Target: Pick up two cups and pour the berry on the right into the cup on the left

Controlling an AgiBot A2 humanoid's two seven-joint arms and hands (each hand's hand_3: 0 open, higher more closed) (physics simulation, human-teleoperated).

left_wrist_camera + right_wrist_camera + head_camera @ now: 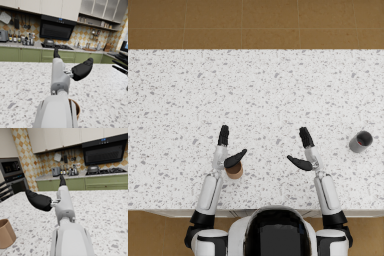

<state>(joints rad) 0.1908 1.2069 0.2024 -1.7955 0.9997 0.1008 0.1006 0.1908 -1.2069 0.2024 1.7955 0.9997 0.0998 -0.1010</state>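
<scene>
Both hands spread, empty: left hand above brown cup, grey cup at three o'clock of right hand

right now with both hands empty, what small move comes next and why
Probably swing the right hand outward toward the gray cup. That cup stands well off to that hand's side on the counter, out of its grasp, while the brown cup already sits just beside the left hand, under its thumb. Both hands are open and hold nothing.
</scene>
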